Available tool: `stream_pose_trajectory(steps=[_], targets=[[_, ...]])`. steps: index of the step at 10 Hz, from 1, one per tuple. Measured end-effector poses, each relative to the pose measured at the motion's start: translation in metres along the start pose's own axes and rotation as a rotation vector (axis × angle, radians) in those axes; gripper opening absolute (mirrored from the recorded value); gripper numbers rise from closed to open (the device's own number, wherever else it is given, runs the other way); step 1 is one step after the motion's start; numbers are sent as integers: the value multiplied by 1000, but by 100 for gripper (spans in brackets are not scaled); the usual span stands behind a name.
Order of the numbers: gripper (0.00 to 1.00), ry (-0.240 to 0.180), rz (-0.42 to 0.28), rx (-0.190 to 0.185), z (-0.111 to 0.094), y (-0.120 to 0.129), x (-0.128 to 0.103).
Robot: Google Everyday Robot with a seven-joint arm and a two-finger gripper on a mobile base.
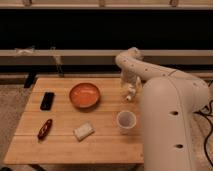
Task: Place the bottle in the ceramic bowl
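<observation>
Past the plastic cup (126, 121), nearer on the surface (60, 145), the hand (129, 93) is seen part open, holding nothing. The ceramic bowl (84, 95) is found at nine o'clock from the hand, well apart and empty.

Dim, warm light — hand (129, 93) right of ceramic bowl (72, 96).

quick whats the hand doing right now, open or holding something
hand: part open, holding nothing, above the right side of the table, to the right of the ceramic bowl
</observation>
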State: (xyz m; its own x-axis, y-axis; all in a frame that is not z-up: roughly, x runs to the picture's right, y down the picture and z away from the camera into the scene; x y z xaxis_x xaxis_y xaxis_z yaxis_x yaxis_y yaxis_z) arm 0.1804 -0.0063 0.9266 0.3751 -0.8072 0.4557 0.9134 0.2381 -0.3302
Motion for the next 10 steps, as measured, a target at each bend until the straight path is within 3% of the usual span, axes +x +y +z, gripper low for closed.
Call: stream_pose_trajectory(steps=[2,4,7,10], targets=[[64,-8,49,-3,11,13,10],[64,-25,65,30,18,10,19],[64,-45,49,84,24,-1,25],[64,-61,24,80,39,-9,26]])
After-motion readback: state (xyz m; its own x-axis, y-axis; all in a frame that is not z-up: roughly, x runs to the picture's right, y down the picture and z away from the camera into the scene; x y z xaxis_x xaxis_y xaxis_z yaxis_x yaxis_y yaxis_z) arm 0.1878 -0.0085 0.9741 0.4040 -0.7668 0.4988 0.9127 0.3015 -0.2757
